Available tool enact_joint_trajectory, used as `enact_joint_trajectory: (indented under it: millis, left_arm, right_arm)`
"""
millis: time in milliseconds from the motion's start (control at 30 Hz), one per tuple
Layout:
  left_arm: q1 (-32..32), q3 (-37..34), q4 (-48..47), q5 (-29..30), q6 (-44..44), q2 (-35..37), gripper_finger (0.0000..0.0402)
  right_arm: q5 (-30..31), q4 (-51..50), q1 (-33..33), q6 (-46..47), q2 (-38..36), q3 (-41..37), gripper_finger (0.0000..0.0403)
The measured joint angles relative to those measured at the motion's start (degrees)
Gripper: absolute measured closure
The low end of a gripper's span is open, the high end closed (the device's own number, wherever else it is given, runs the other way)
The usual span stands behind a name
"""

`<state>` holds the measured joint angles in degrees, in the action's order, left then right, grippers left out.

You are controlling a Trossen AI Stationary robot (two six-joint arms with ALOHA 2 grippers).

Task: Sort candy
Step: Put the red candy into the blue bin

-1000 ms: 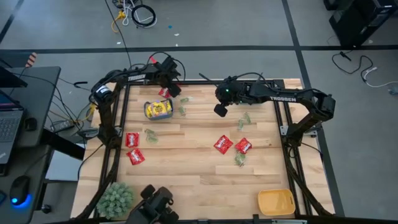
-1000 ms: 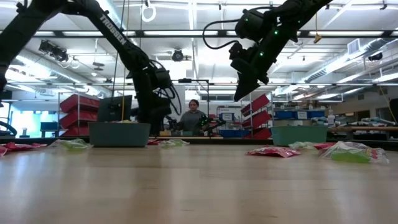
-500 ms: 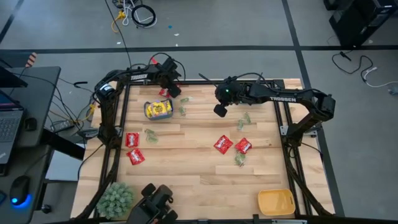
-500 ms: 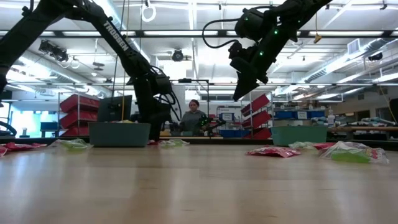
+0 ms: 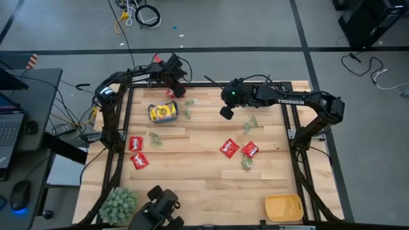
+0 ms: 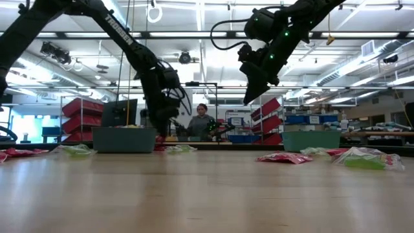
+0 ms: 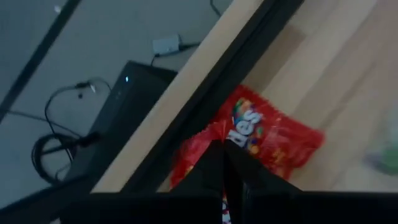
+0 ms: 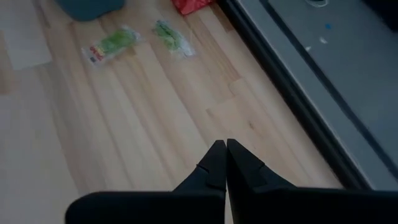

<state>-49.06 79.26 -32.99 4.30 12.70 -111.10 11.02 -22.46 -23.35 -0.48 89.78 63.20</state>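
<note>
Your left gripper (image 7: 224,163), pinched on a red candy packet (image 7: 261,134), has lifted slightly from the far edge; right gripper (image 8: 222,163) (closed, empty) still hovers mid-table.
</note>
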Motion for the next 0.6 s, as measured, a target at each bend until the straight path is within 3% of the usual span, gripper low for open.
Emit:
enact_joint_trajectory:
  millis: [167, 433, 600]
  left_arm:
    - [0.3, 0.0, 0.8, -5.6, -0.2, 4.7, 0.0400]
    - [0.9, 0.0, 9.7, -26.1, -6.1, 11.3, 0.0401]
    - [3.0, 0.0, 21.6, -36.6, -14.0, 12.0, 0.0401]
  right_arm:
    - [-0.5, 6.4, 0.1, -2.1, -0.2, -1.9, 0.0403]
    - [-5.8, 34.9, 2.0, -1.2, -0.9, -15.4, 0.0403]
    - [2.0, 54.0, 6.3, -5.8, -0.9, -21.7, 0.0403]
